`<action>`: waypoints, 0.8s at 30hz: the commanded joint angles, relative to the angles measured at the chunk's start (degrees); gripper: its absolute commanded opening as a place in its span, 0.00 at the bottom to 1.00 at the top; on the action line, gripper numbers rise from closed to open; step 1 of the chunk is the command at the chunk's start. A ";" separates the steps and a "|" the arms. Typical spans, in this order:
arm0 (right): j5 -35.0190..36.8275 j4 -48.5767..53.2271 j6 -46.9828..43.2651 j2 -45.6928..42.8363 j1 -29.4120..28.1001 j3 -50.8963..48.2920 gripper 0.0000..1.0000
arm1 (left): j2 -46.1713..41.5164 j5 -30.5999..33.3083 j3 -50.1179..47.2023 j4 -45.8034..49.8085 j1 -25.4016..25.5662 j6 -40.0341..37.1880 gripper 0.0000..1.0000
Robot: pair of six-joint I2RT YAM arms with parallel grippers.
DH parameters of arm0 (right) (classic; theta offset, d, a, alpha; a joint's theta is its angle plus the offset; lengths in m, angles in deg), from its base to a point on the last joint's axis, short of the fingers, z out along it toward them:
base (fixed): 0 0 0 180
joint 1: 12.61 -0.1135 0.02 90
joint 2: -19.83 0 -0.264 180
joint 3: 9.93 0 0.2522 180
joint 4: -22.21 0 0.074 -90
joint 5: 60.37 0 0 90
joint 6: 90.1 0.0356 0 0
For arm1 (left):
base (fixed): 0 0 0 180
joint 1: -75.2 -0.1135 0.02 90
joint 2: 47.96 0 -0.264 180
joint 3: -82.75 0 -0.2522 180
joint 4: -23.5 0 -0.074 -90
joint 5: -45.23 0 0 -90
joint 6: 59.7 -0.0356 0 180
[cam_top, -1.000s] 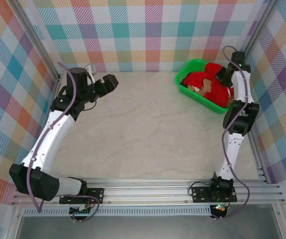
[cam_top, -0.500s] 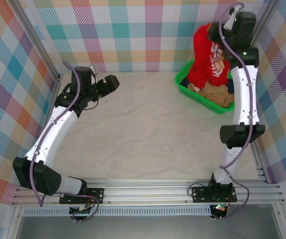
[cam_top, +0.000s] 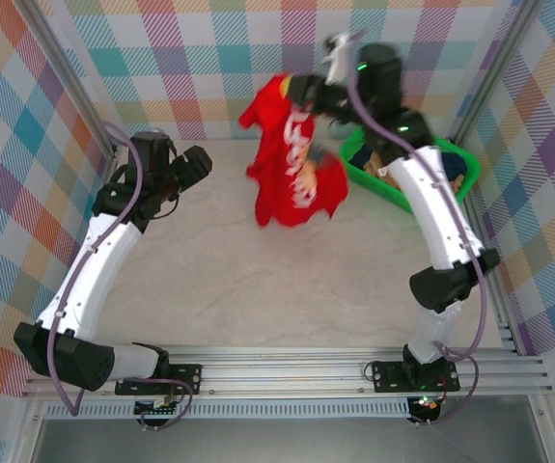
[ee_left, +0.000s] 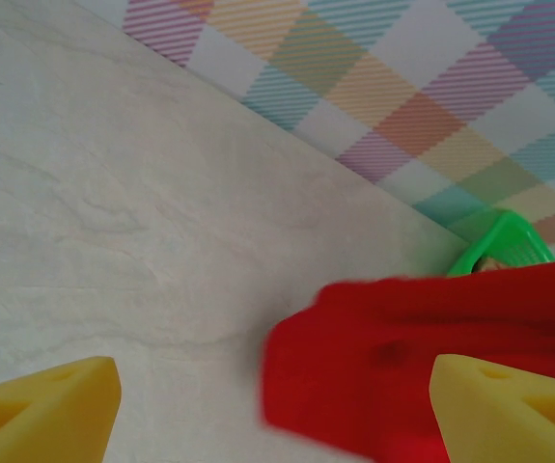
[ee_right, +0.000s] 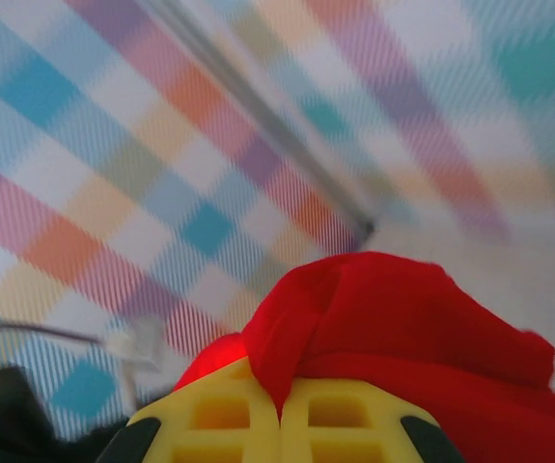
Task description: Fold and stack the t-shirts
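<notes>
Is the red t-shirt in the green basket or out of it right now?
Out. The red t-shirt hangs bunched from the shut right gripper, in the air left of the green basket.

Bright, even, diffuse light falls across the top view, and the table (cam_top: 258,270) carries only faint, soft shadows. The red shirt (cam_top: 291,164) is smeared by motion blur there, and its edge is soft in the left wrist view too. The right wrist view is blurred in parts, with the checked wall (ee_right: 113,164) streaked.
</notes>
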 commanded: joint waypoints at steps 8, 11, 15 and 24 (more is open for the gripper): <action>9.02 1.57 3.91 -2.91 7.67 -33.93 0.58 | -0.58 -12.69 -8.77 2.77 2.57 3.95 0.74; 6.91 2.71 2.30 1.24 12.99 -34.44 0.57 | 0.04 -12.44 -11.31 2.98 6.20 4.21 0.72; 6.71 4.69 1.15 9.75 14.95 -28.15 0.52 | -0.79 -11.32 -14.30 1.04 8.15 6.50 0.71; 13.02 4.29 8.29 19.60 18.40 -20.44 0.47 | -0.36 -11.45 -13.08 1.73 8.54 6.75 0.71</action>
